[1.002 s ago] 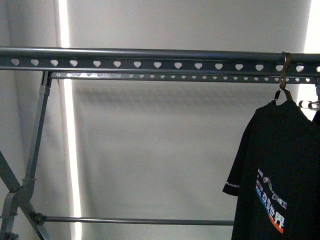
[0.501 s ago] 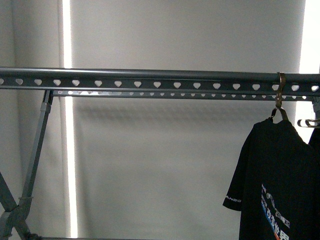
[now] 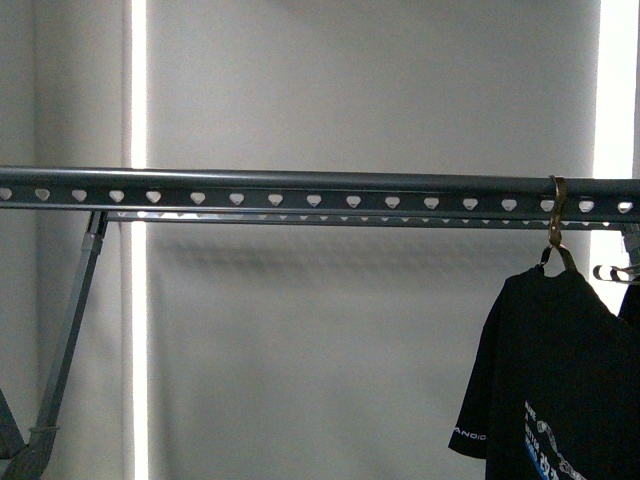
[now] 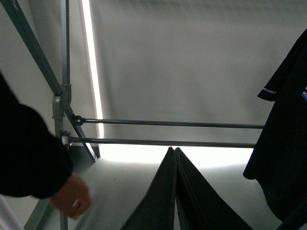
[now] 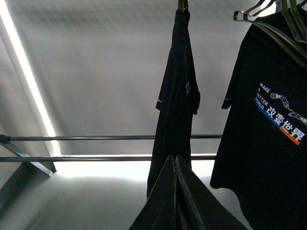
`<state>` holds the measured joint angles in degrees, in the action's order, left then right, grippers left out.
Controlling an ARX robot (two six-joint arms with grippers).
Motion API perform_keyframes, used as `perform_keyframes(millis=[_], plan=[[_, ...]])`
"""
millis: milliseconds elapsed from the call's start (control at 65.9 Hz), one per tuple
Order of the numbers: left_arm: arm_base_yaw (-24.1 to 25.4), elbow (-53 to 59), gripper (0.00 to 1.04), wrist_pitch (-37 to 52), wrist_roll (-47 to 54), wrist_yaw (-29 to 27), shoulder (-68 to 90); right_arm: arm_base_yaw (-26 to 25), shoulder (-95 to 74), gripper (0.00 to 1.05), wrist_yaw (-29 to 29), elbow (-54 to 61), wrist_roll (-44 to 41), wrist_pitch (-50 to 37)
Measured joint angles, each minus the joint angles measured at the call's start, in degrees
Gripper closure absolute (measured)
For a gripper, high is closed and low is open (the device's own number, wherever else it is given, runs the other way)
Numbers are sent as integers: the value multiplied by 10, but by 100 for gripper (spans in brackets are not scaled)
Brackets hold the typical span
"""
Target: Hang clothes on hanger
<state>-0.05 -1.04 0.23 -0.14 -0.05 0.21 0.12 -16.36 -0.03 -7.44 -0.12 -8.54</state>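
Observation:
A black printed T-shirt (image 3: 560, 380) hangs on a hanger with a brown hook (image 3: 557, 215) from the grey top rail (image 3: 300, 187) of the drying rack, at the right. In the right wrist view it shows edge-on (image 5: 177, 105), beside a second black T-shirt (image 5: 268, 143) with the white, blue and red print, also on a hanger. My right gripper (image 5: 173, 157) is shut and empty, just in front of the edge-on shirt. My left gripper (image 4: 174, 149) is shut and empty, to the left of the hanging shirt (image 4: 283, 143). Neither gripper shows in the front view.
A person's hand (image 4: 72, 199) in a black sleeve (image 4: 24, 158) is near the rack's left leg (image 4: 62, 96). Two lower crossbars (image 4: 168, 123) run across the rack. Spare wire hangers (image 5: 268, 19) hang at the far right. A pale curtain is behind.
The front view has shifted upward: the top rail and the hanging T-shirt sit lower in the picture, and the lower crossbar has dropped out of view.

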Motion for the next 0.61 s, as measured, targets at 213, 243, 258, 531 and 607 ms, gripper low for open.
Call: perform_keyframes(millis=[213, 243, 258, 531, 607], plan=[[0, 0, 101, 0, 0, 0, 0, 0, 33, 102, 0, 26, 0, 3], [0, 0, 101, 0, 0, 0, 0, 0, 37, 102, 0, 28, 0, 4], [0, 0, 101, 0, 0, 0, 0, 0, 38, 102, 0, 30, 0, 5], [0, 0, 101, 0, 0, 0, 0, 0, 134, 102, 0, 46, 0, 87], [0, 0, 101, 0, 0, 0, 0, 0, 139, 102, 0, 47, 0, 87]])
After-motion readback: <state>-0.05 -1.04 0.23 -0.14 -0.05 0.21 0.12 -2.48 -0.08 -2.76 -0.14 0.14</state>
